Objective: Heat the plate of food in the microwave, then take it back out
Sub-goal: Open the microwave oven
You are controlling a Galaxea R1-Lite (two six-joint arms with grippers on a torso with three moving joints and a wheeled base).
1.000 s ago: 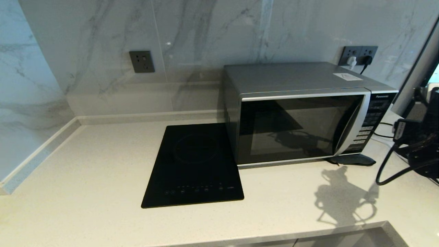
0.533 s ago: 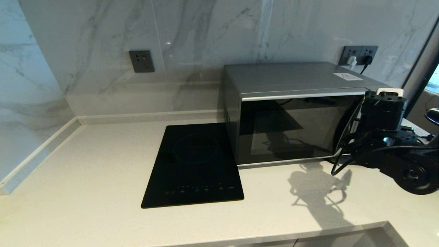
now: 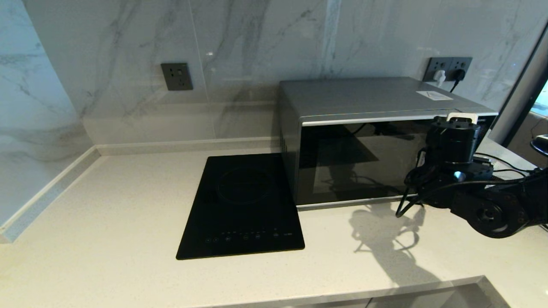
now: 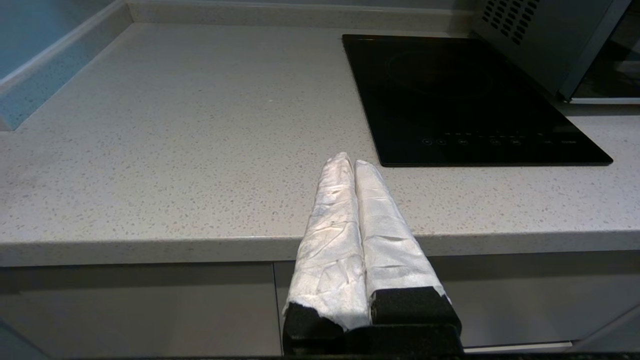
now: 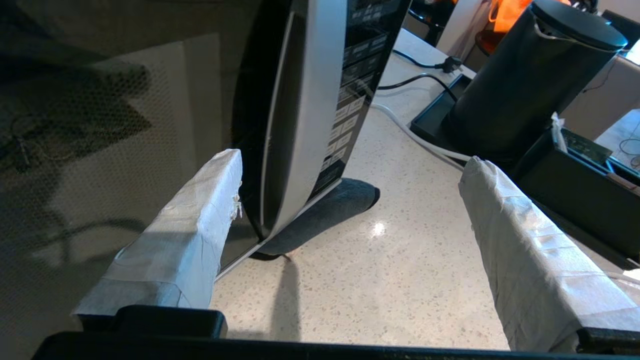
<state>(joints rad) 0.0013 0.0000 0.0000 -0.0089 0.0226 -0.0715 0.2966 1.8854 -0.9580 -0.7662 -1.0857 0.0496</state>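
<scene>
A pale speckled counter (image 3: 128,214) runs back to a marble wall, with a hob (image 3: 244,205) at center. At three o'clock the right gripper (image 5: 350,185), fingers spread wide, faces the handle (image 5: 305,110) of the shut microwave (image 3: 368,141). The left gripper (image 4: 348,165), fingers pressed together, hangs parked off the near edge at seven o'clock.

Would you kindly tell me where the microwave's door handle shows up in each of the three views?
Head view: the handle is mostly hidden behind the right arm, at the door's right edge.
Left wrist view: not in it; only the microwave's left corner.
Right wrist view: upright, centre, beside one open finger.
Shared landmark: the microwave.
</scene>
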